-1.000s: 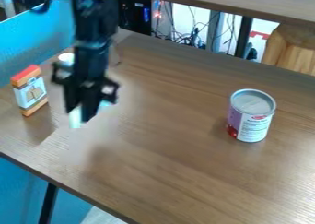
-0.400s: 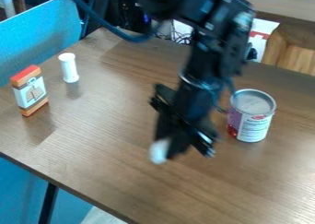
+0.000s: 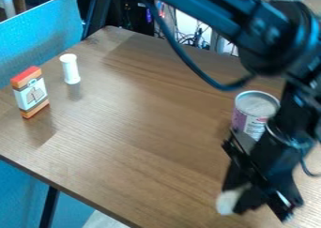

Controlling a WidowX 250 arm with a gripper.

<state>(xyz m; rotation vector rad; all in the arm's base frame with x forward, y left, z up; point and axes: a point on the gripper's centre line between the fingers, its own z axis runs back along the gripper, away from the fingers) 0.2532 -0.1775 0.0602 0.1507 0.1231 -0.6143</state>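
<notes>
The black gripper (image 3: pixel 241 204) hangs at the lower right, over the wooden table, shut on a small white object (image 3: pixel 228 201) that pokes out at its left side. Just behind the gripper stands an upright can (image 3: pixel 248 115) with a grey lid and a purple and white label; the arm covers its lower right part. Far to the left, a red, orange and white box (image 3: pixel 31 93) stands upright. Beside it, a little further back, is a slim white cylinder (image 3: pixel 70 69), also upright.
The brown table (image 3: pixel 144 124) runs across the view, its front edge slanting down from the left. A blue panel (image 3: pixel 41 27) borders it at the left. Cables and equipment lie beyond the back edge. The arm with its loose cable spans the upper right.
The gripper has swung from the left across the table to the lower right, past the can's front, carrying the white object. The box, cylinder and can have stayed put.
</notes>
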